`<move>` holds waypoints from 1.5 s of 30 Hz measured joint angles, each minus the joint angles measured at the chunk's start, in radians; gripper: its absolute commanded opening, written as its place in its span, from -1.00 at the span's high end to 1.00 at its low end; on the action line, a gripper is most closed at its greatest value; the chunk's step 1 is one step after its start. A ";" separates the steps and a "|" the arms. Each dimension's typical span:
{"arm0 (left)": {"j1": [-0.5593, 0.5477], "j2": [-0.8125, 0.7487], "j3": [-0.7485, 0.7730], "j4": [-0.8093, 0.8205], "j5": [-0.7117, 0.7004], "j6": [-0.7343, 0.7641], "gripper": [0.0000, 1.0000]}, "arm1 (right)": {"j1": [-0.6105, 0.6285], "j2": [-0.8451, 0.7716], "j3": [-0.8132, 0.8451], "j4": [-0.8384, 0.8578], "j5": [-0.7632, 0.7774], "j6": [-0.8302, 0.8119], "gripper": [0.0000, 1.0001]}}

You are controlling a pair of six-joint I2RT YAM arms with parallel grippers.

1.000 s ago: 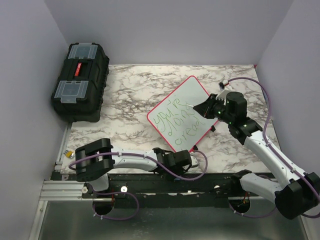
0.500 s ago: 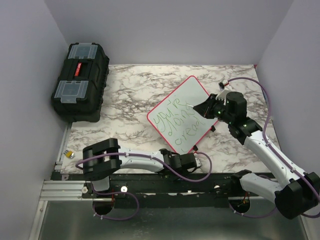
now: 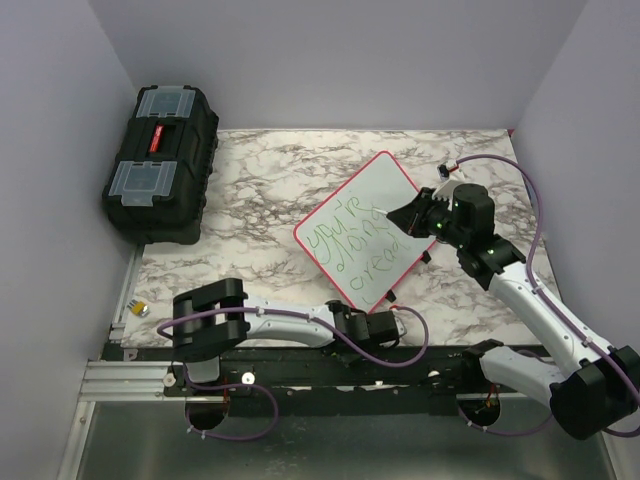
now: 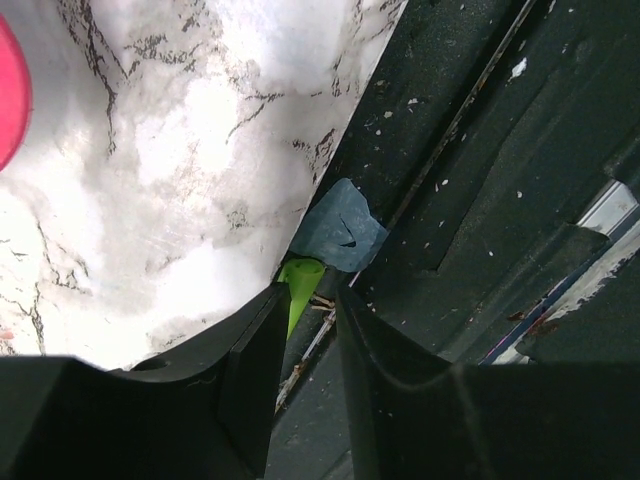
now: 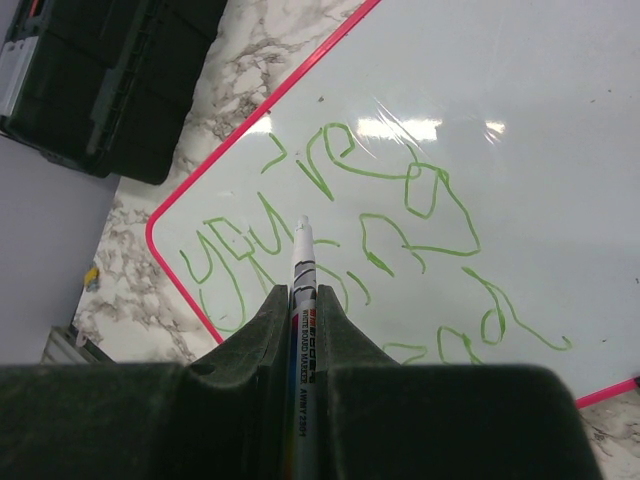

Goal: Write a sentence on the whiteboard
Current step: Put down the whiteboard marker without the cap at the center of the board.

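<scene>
Clamping a marker [image 5: 303, 268], the right gripper [image 5: 300, 300] holds its tip over the whiteboard [image 3: 388, 188], which lies askew right of centre on the table. The left gripper [image 4: 312, 296] is at the near edge, its jaws slightly apart with a green object between them. The toolbox [image 3: 160, 165] is shut, its contents hidden. The green sentence [image 3: 350, 240] wobbles across three lines.

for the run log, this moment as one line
right gripper: shut on marker | tip over sentence | whiteboard flat on table | left gripper: slightly open
</scene>
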 measured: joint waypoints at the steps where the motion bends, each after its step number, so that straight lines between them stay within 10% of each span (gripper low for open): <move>1: -0.002 0.001 0.000 0.000 -0.004 -0.003 0.61 | 0.000 0.000 0.000 0.000 0.000 -0.001 0.99; 6: -0.008 -0.001 -0.005 0.006 -0.019 -0.014 1.00 | 0.000 0.000 0.000 -0.001 0.000 -0.002 0.99; 37: 0.011 -0.293 -0.041 -0.066 -0.148 -0.006 1.00 | 0.000 0.008 0.000 -0.002 -0.001 -0.001 0.99; 45: 0.178 -0.481 -0.105 -0.059 -0.175 -0.003 0.75 | 0.000 -0.001 0.000 -0.010 0.046 0.005 0.99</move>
